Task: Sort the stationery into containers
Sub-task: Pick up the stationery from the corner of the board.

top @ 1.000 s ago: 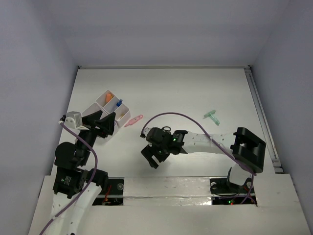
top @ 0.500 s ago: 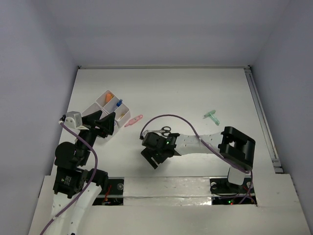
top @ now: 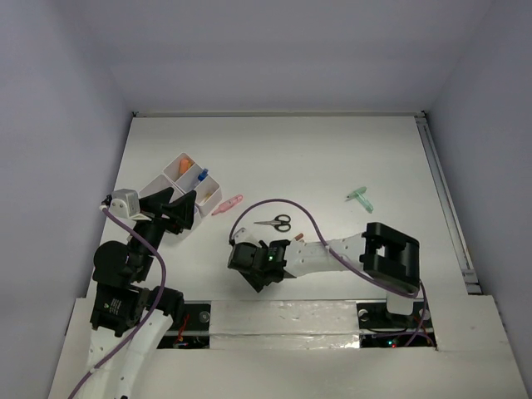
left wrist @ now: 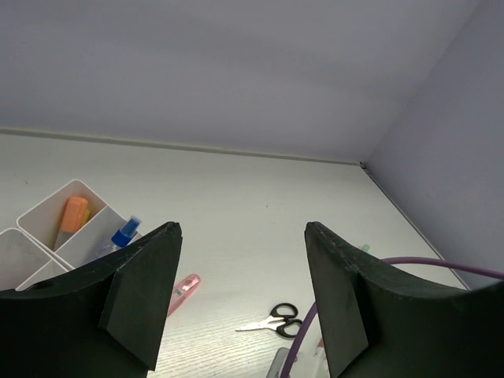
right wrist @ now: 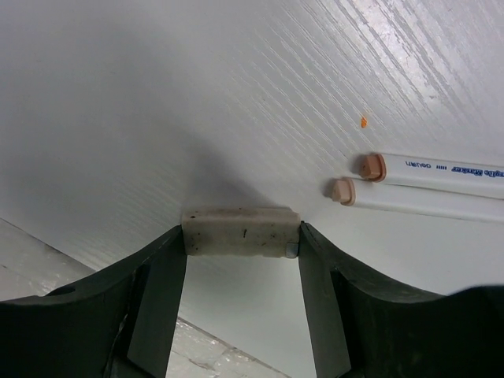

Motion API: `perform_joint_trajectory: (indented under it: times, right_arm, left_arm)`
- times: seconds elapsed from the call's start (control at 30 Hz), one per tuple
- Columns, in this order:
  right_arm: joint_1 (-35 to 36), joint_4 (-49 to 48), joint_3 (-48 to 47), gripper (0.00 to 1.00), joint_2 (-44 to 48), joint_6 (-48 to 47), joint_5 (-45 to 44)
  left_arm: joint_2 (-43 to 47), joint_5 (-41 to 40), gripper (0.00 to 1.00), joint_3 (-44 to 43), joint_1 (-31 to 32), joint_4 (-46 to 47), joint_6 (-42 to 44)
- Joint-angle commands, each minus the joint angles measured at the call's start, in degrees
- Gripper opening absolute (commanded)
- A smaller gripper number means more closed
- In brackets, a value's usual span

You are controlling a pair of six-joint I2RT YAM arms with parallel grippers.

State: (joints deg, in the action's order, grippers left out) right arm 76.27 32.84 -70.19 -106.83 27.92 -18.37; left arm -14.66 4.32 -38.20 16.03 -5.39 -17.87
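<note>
Right hand (top: 253, 270) is low over the bench (top: 332, 158), to the near right of the tray (top: 209, 196) and well apart from it. Its fingers (right wrist: 157, 299) meet both short ends of a cream eraser (right wrist: 242, 231). The block fills the gap exactly, so this reads as a lengthwise grip. Whether the block rests on the bench or is just off it cannot be told.

Handling, as judged: the eraser is small, light and slightly rubbery, with a matt speckled face that should not slip. It is not fragile. The end-on hold is narrow, so the block may pivot if knocked.

Two white markers (right wrist: 441, 177) with beige caps lie near the eraser, untouched. Scissors (top: 275, 222) lie right of the tray, beyond the right hand. A pink marker (top: 227, 204) lies just beside the tray's right wall.

Left hand (top: 176, 209) hangs at the tray's near edge, fingers spread, nothing between them.

Room: the bench between the right hand and the tray is bare except for the marker. The tray's walls are thin, so the block likely needs lifting over the rim. The compartment nearest the marker holds a small yellowish item. The left hand crowds the tray's near side, so coming in from the right looks safer.
</note>
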Motion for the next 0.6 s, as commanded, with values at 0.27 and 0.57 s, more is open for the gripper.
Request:
perform_joint_trajectory:
  times: [0.27,0.57]
  right_arm:
    - [0.99,2.59,-4.33,0.59,2.06,0.65,-8.78]
    - [-1.29,-4.95,-13.47,0.6,1.36,-10.25,-13.71]
  left_arm:
    - [0.42,0.6,0.61,0.05,-0.12,3.45,0.03]
    - [-0.11,0.43,0.61,-0.13,-0.12,3.28,0.29]
